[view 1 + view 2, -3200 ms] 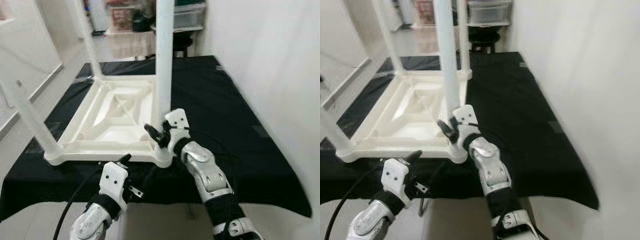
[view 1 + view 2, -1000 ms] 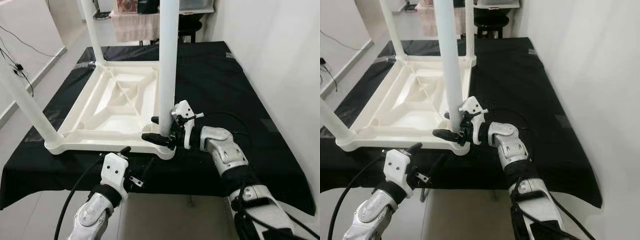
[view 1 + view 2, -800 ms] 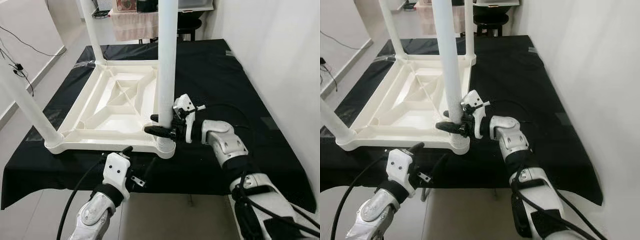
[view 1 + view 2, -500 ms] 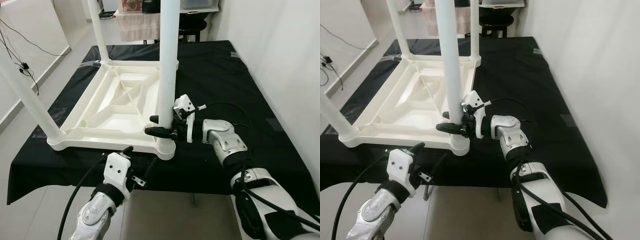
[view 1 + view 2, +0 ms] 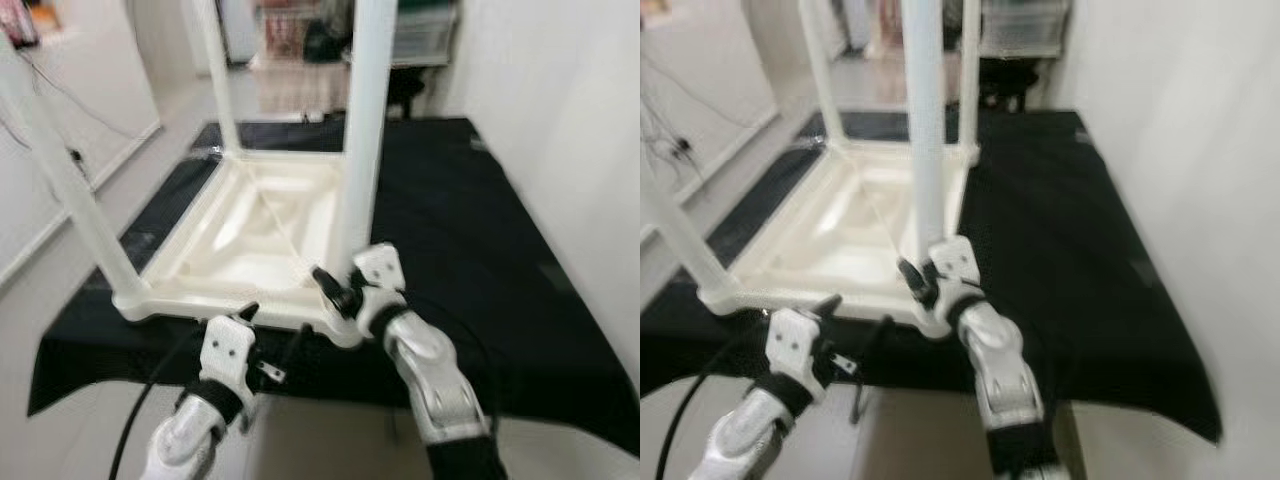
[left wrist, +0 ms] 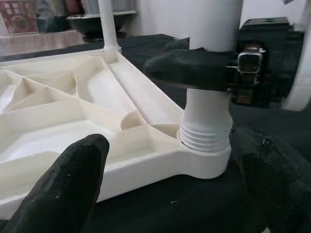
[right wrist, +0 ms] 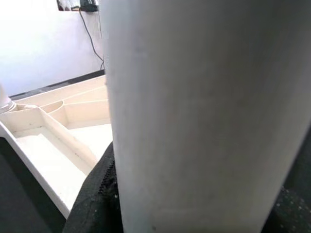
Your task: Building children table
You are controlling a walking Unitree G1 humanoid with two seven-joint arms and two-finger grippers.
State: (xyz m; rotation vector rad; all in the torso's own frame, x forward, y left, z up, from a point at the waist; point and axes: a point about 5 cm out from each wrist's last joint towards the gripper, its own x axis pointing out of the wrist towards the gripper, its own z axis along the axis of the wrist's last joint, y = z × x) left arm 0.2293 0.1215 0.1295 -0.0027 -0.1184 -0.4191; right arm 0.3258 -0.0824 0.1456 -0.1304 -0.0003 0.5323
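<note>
A white children's table top (image 5: 250, 235) lies upside down on a black cloth (image 5: 470, 250), its legs pointing up. The near right leg (image 5: 362, 150) stands in the corner socket (image 6: 206, 145), where its thread shows. My right gripper (image 5: 336, 287) is shut on this leg just above the socket; one of its black fingers (image 6: 187, 68) wraps round the leg, which looms close (image 7: 194, 121) in the right wrist view. My left gripper (image 5: 272, 328) hangs open just below the table's near edge, its fingers (image 6: 73, 189) spread toward that corner and touching nothing.
Other legs rise at the near left (image 5: 70, 190) and far left (image 5: 220, 80). A white wall (image 5: 570, 150) runs close along the right. Shelves and a dark stool (image 5: 400, 90) stand beyond the far edge. A black cable (image 5: 140, 420) trails from my left arm.
The picture has shifted and blurred, so the camera moved. My right forearm has swung from the right side round to the front, still shut on the leg. The left gripper holds its place.
</note>
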